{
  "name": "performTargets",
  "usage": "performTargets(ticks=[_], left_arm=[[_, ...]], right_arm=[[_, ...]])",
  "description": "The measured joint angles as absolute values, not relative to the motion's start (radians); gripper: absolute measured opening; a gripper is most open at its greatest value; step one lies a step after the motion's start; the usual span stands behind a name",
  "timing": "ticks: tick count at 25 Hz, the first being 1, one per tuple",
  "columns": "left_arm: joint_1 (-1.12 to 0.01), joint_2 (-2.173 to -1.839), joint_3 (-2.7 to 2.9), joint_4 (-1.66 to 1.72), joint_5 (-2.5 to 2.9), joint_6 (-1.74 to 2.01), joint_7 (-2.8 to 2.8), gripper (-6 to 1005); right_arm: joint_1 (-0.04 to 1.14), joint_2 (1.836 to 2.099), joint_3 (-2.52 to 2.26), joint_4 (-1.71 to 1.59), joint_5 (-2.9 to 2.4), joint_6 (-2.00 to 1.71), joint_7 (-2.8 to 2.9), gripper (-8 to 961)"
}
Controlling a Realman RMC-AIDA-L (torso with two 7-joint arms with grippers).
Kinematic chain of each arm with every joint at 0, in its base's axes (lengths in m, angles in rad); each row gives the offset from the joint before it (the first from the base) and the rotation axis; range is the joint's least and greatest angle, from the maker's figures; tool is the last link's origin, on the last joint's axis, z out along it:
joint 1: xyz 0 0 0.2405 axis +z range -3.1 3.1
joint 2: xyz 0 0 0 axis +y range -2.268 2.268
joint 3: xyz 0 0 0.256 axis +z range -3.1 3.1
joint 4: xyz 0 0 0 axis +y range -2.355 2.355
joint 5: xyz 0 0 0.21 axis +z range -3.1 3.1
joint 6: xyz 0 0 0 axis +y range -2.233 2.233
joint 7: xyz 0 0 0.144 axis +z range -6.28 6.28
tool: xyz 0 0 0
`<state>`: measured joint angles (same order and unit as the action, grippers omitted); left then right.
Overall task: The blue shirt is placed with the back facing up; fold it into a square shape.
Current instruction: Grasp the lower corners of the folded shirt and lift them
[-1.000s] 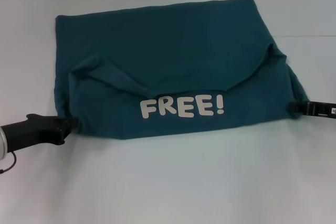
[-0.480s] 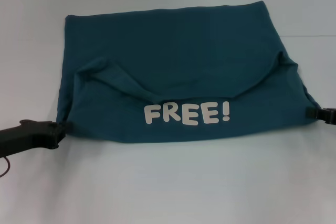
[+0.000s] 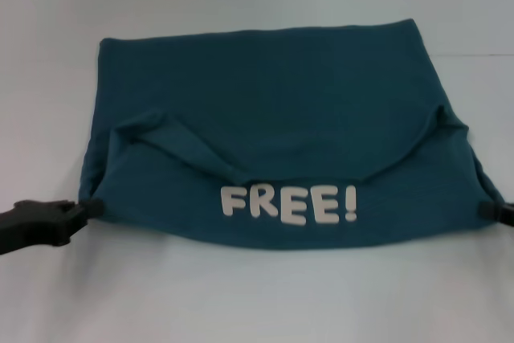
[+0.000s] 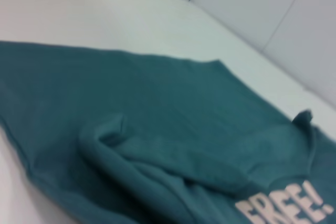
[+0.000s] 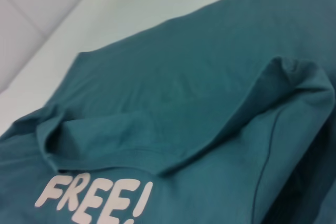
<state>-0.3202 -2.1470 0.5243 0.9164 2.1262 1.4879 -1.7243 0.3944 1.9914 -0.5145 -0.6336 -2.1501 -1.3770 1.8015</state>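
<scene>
The blue shirt [image 3: 273,110] lies spread on the white table [image 3: 257,295], its near portion folded up over the plain back so the front panel faces up, with white lettering reading "FREE!" [image 3: 289,204]. The left gripper [image 3: 87,209] pinches the shirt's near-left corner; the right gripper [image 3: 488,210] pinches the near-right corner.

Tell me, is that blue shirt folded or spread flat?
Partly folded: the blue shirt has its near part turned over, showing the FREE! lettering.
</scene>
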Motion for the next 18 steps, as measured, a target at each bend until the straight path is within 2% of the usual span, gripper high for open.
performTargets(ticks=[10,18], left_arm=[[-0.277,-2.137,0.370,0.916,2.180,1.725,-1.748,-2],[-0.224,-2.142,0.330,0.911,2.243,1.838,-1.744,-1]], right_arm=[[0.282,1.991,-0.476,-0.666,-2.153,-1.601,1.656,38],[0.201,1.984,-0.467,-0.677,-2.161,-1.733,1.583,39]])
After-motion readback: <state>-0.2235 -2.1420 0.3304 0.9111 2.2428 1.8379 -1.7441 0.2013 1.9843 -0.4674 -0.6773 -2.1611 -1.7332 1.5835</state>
